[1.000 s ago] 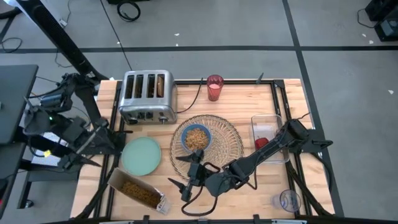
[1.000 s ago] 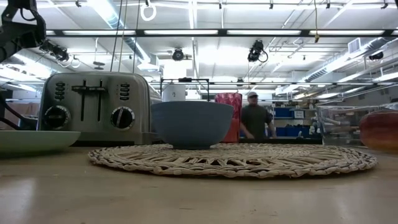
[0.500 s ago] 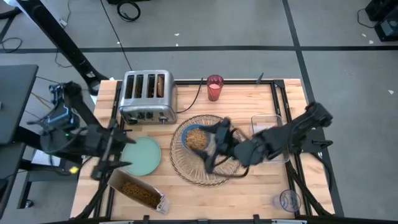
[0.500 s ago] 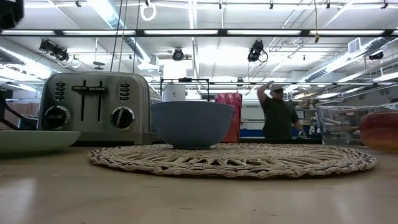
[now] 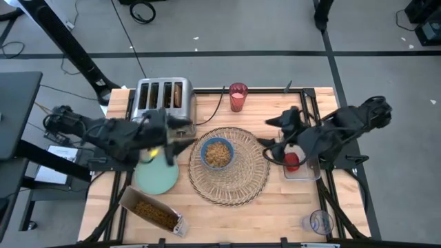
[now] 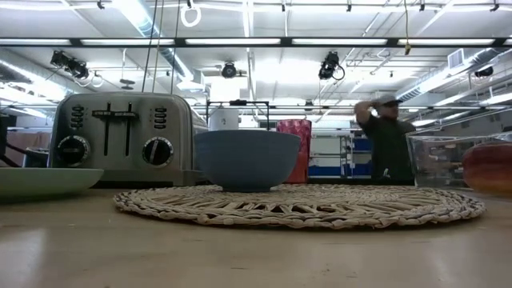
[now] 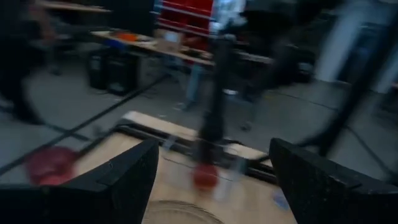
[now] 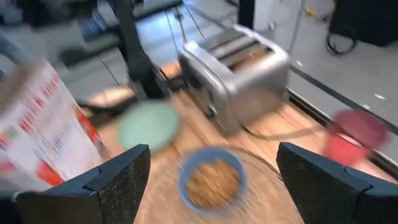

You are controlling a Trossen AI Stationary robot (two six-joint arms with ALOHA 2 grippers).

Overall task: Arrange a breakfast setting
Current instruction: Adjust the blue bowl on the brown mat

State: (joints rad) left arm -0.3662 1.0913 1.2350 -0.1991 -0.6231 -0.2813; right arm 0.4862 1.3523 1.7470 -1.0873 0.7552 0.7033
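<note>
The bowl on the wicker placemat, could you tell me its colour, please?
Blue; the bowl shows it best in the low view.

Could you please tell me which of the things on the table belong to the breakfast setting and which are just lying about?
Belonging to the job:
wicker placemat
blue bowl of cereal
pale green plate
red cup
small red fruit
toast slice

Just lying about:
toaster
clear plastic tray
cereal box
clear glass

1. A lab or workshop hall: strip lights (image 6: 240,42) and cameras (image 6: 331,64) hang overhead.
2. Blue storage bins (image 6: 328,170) line shelves behind a standing person (image 6: 390,140).
3. Cables (image 5: 142,12) cross the taped grey floor (image 5: 262,27).
</note>
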